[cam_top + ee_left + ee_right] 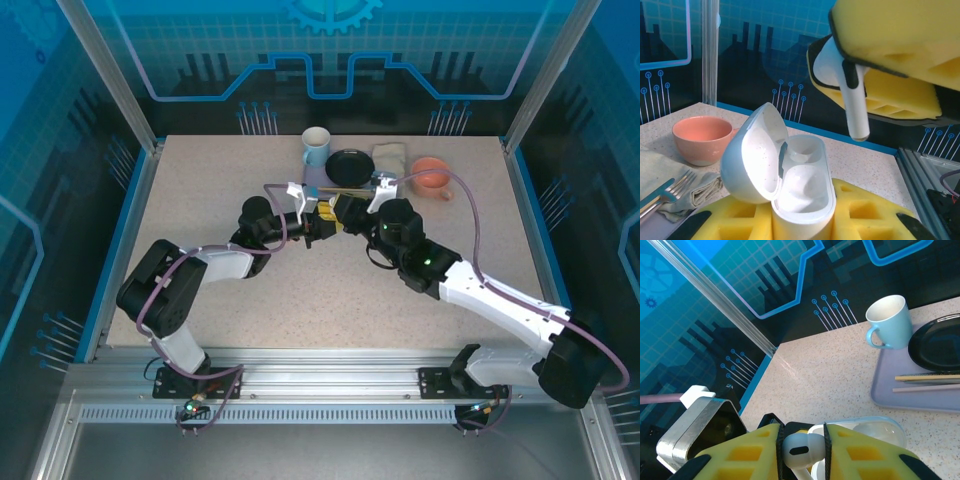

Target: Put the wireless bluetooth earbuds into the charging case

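Apparently plain white earbud [855, 100] above open case [805, 192]

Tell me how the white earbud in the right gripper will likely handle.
The white earbud looks like smooth, glossy hard plastic, so it is probably rigid but could slip or twist. The right gripper clamps only its rounded head between yellow pads, stem hanging free, so a nudge against the charging case might pivot it. It is likely very light.

Left gripper [318, 228] faces right gripper [346, 212], jaws clamped.
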`<action>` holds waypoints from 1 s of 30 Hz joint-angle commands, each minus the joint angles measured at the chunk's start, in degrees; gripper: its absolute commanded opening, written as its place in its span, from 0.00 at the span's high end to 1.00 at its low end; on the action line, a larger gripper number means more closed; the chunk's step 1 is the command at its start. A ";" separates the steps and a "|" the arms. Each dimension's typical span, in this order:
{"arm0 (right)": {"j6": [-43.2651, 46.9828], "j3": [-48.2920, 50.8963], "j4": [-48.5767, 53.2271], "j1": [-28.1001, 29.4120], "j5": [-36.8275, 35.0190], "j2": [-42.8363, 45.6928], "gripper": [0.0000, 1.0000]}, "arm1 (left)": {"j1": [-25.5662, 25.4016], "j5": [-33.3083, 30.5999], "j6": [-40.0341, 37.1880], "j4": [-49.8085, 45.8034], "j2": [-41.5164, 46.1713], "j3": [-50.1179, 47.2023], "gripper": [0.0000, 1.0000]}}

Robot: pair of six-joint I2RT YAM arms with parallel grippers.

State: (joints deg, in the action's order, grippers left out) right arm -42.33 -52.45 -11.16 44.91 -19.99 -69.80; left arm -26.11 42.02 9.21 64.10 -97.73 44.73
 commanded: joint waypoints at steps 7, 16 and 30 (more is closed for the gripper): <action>1.85 4.29 -12.20 1.83 -5.76 -0.07 0.75 | -0.35 -1.06 2.22 0.16 -0.26 3.05 1.00; 3.21 3.14 -15.18 1.80 -5.93 -2.44 0.75 | -0.34 -0.71 2.61 -1.08 1.03 3.61 1.00; 2.35 2.96 -14.99 0.67 -5.76 -4.48 0.76 | -0.41 -0.69 3.97 -0.38 1.84 3.87 1.00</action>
State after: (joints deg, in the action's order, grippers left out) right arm -40.18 -48.36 -24.14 45.80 -24.12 -73.71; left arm -26.11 41.39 12.16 62.65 -97.78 46.78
